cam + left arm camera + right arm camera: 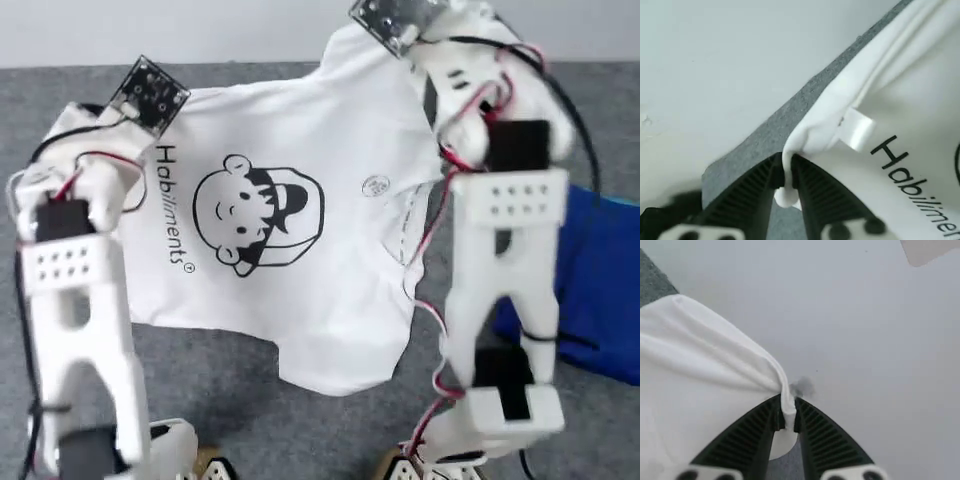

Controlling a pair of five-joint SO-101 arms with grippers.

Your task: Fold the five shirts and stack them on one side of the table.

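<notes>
With my left gripper [785, 170] and right gripper [786, 412] each clamped on a corner of the white shirt [330, 300], its held edge spans the top of the high view and the body spreads toward lower centre.

White shirt [330, 330] with black cartoon print [258, 213] — grey table [230, 385], blue cloth [600, 275]

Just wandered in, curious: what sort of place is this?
Likely a robotics test bench: left gripper and right gripper pinch a white shirt on a grey table, blue cloth alongside.
</notes>
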